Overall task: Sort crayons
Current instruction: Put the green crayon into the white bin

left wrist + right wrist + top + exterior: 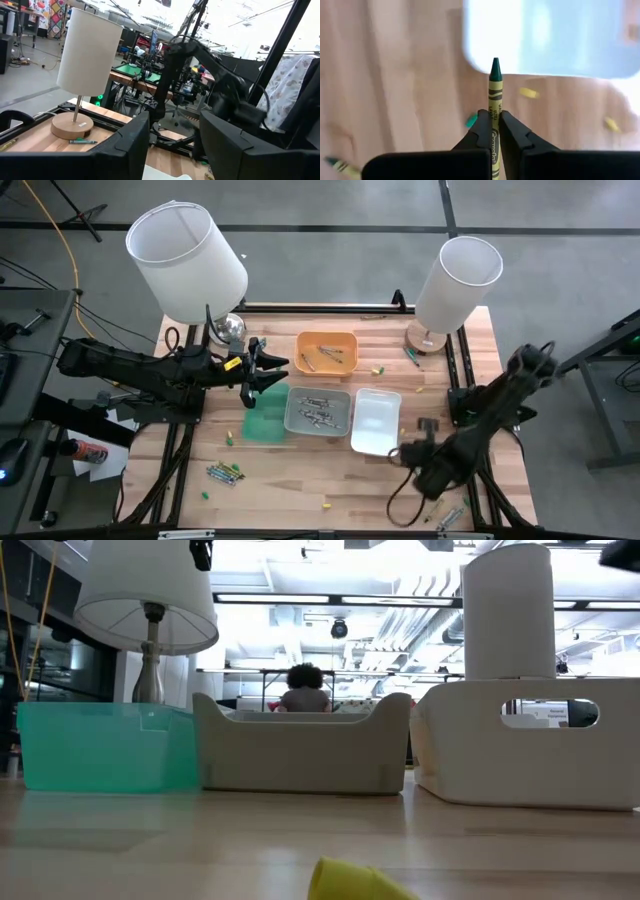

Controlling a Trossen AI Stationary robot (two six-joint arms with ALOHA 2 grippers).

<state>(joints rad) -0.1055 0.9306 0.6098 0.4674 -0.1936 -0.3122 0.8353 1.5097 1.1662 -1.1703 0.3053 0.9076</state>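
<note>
Near the front right part of the wooden table, the right gripper is clenched on a green crayon with a yellow-green paper wrap. The crayon stands between the two dark fingers, and its pointed green tip sticks out forward, toward the white rectangular plastic tray. From above, this gripper is just beside the front right corner of the white tray.

The left gripper hangs over the back end of the green rectangular plastic tray, and its fingers stand apart with nothing between them.

Between the green and the white tray lies the grey rectangular plastic tray, with several crayons in grey wrap inside it. Behind it, the orange rectangular plastic tray holds a few more crayons.

Other crayons lie loose on the table: a small group near the front left, a green one beside the wooden base of the right white lamp, and some small yellow and green pieces. The low view shows one yellow piece close to the camera.
</note>
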